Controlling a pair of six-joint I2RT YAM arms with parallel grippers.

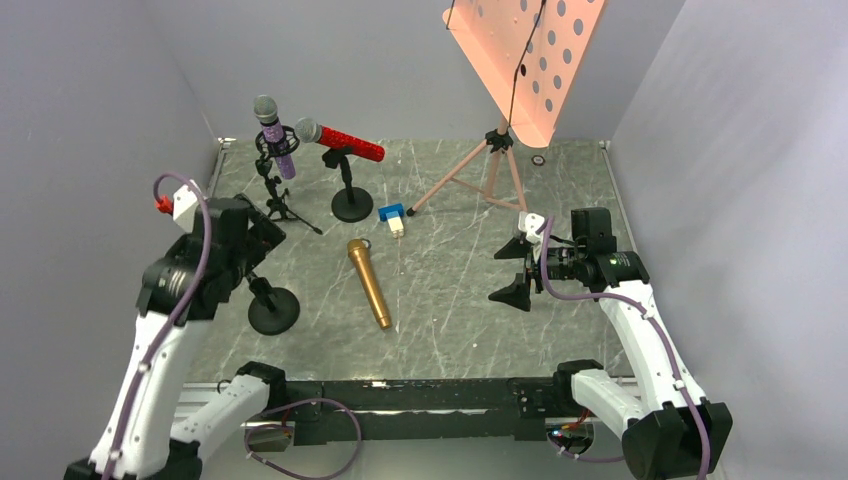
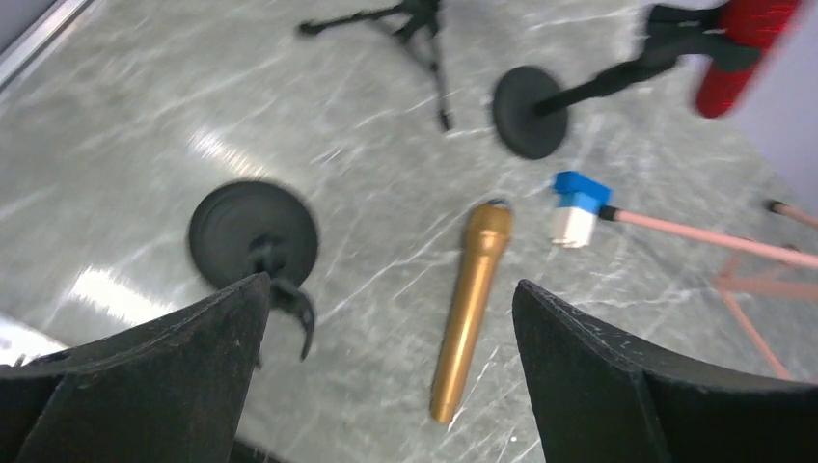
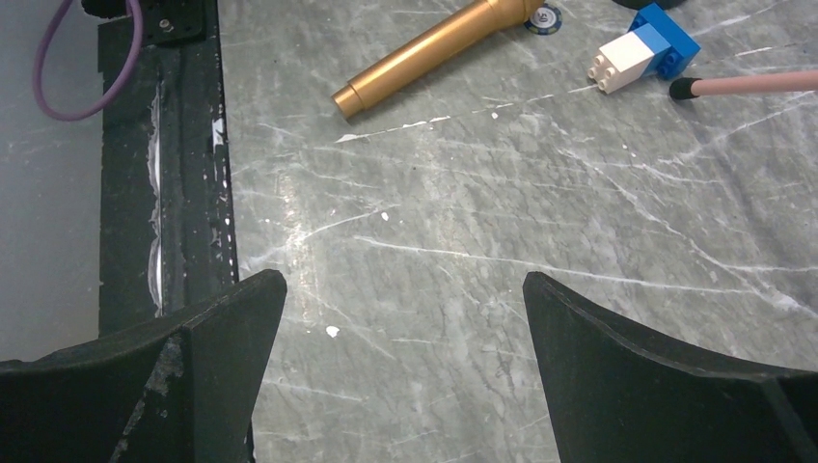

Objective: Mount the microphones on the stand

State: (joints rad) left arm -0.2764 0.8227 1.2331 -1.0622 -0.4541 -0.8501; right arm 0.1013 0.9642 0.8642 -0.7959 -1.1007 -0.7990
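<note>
On the grey marbled worktop (image 1: 450, 300) lies the glittery gold stick microphone (image 1: 369, 283); left claw (image 2: 391, 289) and right claw (image 3: 405, 280) gape empty; best gripped mid-body, squarely.

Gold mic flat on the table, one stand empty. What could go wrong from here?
1. The gold microphone is round and lies flat, so it may roll when the open left gripper closes on it.
2. The empty stand sits close by that gripper and could be tipped during the reach.
</note>
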